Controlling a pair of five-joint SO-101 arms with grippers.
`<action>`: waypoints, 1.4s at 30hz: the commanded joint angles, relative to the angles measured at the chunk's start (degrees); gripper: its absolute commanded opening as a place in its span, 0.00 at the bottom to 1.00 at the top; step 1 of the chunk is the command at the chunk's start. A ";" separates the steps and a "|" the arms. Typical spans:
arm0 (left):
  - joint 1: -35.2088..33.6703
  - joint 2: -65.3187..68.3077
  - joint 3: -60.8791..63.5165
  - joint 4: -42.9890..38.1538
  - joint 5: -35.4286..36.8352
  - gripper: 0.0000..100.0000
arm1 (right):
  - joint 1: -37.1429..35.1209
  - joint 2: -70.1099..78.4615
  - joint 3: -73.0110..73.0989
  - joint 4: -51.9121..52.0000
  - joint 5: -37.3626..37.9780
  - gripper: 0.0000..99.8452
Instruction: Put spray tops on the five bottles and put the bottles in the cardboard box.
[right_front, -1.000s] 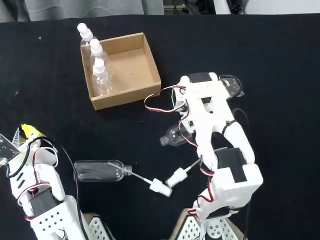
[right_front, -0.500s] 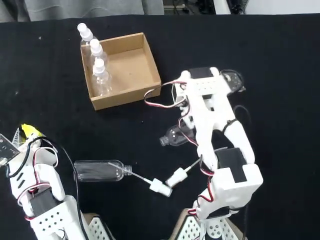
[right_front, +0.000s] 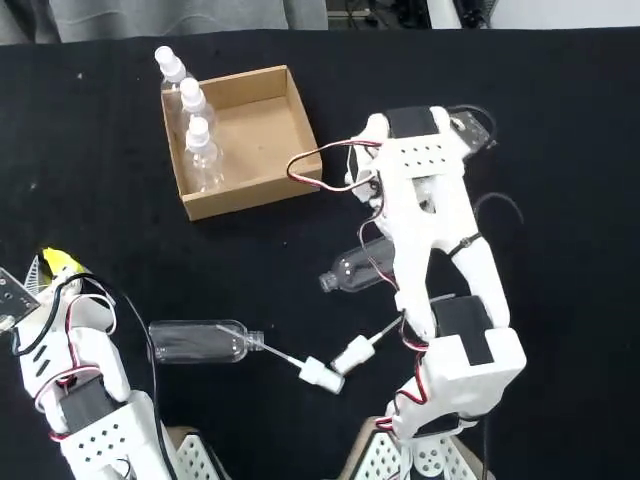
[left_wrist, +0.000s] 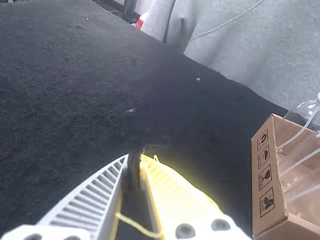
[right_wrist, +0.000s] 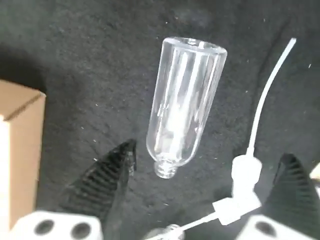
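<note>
An uncapped clear bottle (right_front: 352, 268) lies on the black cloth under my right arm (right_front: 425, 190). In the right wrist view this bottle (right_wrist: 184, 105) lies between the spread black fingers of my right gripper (right_wrist: 209, 151), which is open and above it. A spray top (right_wrist: 245, 172) with its long tube lies beside it. A second bottle (right_front: 197, 341) lies at the front left, its mouth meeting the tube of another spray top (right_front: 320, 375). The loose spray top (right_front: 352, 354) lies close by. My left gripper (right_front: 55, 263) rests shut at the front left (left_wrist: 134, 161).
The cardboard box (right_front: 290, 130) stands at the back left, and three capped bottles (right_front: 200, 140) line its left wall. Its printed side (left_wrist: 265, 175) faces the left wrist view. A box corner (right_wrist: 17, 130) borders the right wrist view. Red and white wires (right_front: 325, 185) loop off the right arm.
My right arm has risen, and more of the uncapped bottle shows beneath it. The left arm and the other bottle have stayed put.
</note>
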 joint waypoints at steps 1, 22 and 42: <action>-0.13 -0.53 1.27 -1.49 -0.44 0.03 | -0.44 -4.53 -3.12 0.97 4.13 0.39; -0.13 -0.53 1.27 -1.49 -0.44 0.03 | -0.35 -4.62 -7.25 5.36 23.12 0.33; -0.22 -0.53 1.27 -1.49 -0.44 0.03 | 2.81 -12.79 -7.87 5.36 41.93 0.19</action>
